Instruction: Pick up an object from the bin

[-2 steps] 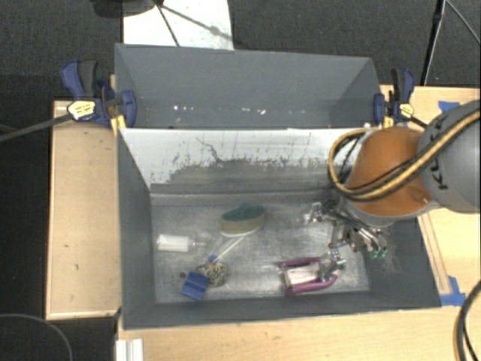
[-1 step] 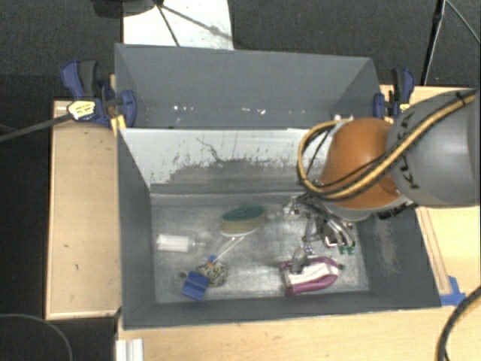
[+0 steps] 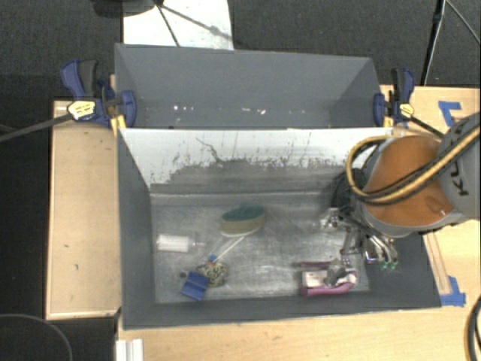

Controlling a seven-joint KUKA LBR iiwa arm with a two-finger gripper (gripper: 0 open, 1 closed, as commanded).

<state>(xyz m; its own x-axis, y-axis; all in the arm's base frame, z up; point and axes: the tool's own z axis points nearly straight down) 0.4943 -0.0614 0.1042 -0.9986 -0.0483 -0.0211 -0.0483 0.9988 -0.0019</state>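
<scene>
In the camera view, the gripper (image 3: 347,269) hangs low in the right front corner of the bin (image 3: 225,164). Its tip is just above, perhaps touching, the right end of a flat pink-and-magenta object (image 3: 325,285) on the floor. I cannot tell whether the jaws stand apart or together, because the wrist's metalwork and cables crowd the tip. Nothing can be seen clamped between them.

Most of the pink object stretches away to the left of the jaws, with only its end beneath them. A grip taken this far off centre would probably let it swivel or slide out on the lift. It also lies low and flat, so the jaws may close above it and catch nothing, or press down and scrape the metal floor.

The bin's front wall runs close in front of the jaws and the right wall just beyond them. The bulky orange wrist cover (image 3: 402,183) could therefore knock the rim if the arm shifts sideways.

A teal oval brush (image 3: 242,218) lies behind and well to the left of the jaws. A white tube (image 3: 173,243) and a blue clip (image 3: 194,286) lie farther left, all well apart from the jaws and unlikely to be disturbed.
</scene>
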